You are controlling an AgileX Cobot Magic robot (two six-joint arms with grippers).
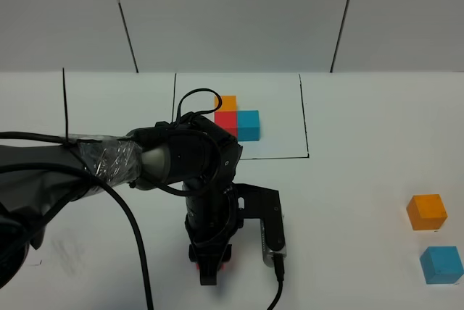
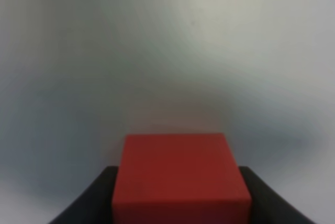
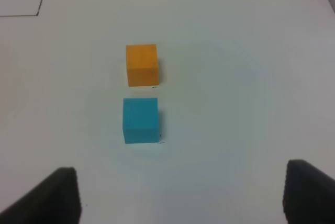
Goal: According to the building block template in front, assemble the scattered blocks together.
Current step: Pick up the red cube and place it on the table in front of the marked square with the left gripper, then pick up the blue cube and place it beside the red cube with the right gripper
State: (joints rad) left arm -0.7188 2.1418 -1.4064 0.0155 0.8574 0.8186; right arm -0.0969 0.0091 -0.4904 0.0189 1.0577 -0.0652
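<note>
The template's joined orange, red and blue cubes sit in an L inside a thin black drawn rectangle at the table's back middle. My left gripper points down near the front middle and is shut on the loose red cube, which fills the space between the dark fingers in the left wrist view. The loose orange cube and sky-blue cube lie apart at the front right. My right gripper is open and hangs above them; the high view does not show it.
The left arm, wrapped in plastic, and its black cables cross the front left of the white table. Grey wall panels stand behind the table.
</note>
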